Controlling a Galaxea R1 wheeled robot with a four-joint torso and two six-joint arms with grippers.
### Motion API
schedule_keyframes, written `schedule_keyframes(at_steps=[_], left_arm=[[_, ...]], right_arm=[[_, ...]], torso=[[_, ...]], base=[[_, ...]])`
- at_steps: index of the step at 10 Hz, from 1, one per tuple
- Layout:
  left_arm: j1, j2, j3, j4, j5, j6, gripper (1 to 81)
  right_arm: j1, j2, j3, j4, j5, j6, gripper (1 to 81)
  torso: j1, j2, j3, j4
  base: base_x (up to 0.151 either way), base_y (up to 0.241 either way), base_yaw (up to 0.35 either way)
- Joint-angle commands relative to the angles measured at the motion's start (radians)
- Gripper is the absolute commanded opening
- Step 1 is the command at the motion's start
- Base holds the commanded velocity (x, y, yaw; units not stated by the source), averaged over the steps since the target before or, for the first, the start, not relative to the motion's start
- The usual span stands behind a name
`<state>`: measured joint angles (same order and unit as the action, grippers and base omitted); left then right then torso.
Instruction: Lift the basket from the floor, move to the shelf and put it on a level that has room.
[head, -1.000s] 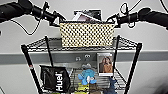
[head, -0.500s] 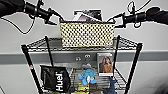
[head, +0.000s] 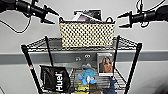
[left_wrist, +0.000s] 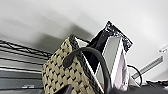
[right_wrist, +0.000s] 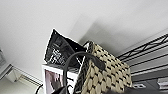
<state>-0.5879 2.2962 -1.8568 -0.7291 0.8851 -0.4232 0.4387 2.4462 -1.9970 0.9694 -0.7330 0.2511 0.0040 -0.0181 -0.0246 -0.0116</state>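
The checkered woven basket (head: 87, 33) stands upright on the shelf's (head: 29, 62) top wire level (head: 126, 43), about in the middle. A white-framed picture and a dark packet stick out of it. My left gripper (head: 56, 19) hangs open just off the basket's left end, near its loop handle, without touching it. Off the right end my right gripper (head: 118, 21) is open too, a short gap from the other handle. Up close, the left wrist view has the basket (left_wrist: 62, 72) with its dark loop handle (left_wrist: 96, 53). The right wrist view catches the basket's (right_wrist: 107, 72) other end.
On the tier below are a black Huel bag (head: 55, 79), a blue plush toy (head: 87, 75) and a framed photo (head: 105, 64). A pale wall with a grey rail (head: 155, 57) runs right behind the rack. Bare wire grid lies on both sides of the basket.
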Motion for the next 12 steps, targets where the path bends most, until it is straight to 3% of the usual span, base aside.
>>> schedule_keyframes(at_steps=[1, 4, 8, 12], left_arm=[[-0.178, -0.087, 0.129, -0.027, -0.02, -0.003, 81.1], [-0.178, -0.227, 0.249, -0.018, -0.017, -0.006, 81.1], [-0.178, -0.415, 0.411, -0.003, -0.006, -0.006, 81.1], [-0.166, -0.558, 0.439, 0.059, 0.062, -0.008, 81.1]], right_arm=[[0.2, -0.134, 0.164, 0.04, 0.015, 0.005, 81.1], [0.212, -0.296, 0.354, 0.023, 0.06, 0.007, 81.1], [0.228, -0.471, 0.497, 0.011, 0.057, 0.031, 81.1], [0.189, -0.615, 0.578, -0.107, 0.038, 0.106, 81.1]], torso=[[0.0, 0.0, 0.0, 0.0], [0.0, 0.0, 0.0, 0.0], [0.0, 0.0, 0.0, 0.0], [-0.001, 0.0, 0.002, 0.0]], base=[[0.0, 0.0, 0.0], [0.0, 0.0, 0.0], [0.0, 0.0, 0.0], [0.0, 0.0, 0.0]])
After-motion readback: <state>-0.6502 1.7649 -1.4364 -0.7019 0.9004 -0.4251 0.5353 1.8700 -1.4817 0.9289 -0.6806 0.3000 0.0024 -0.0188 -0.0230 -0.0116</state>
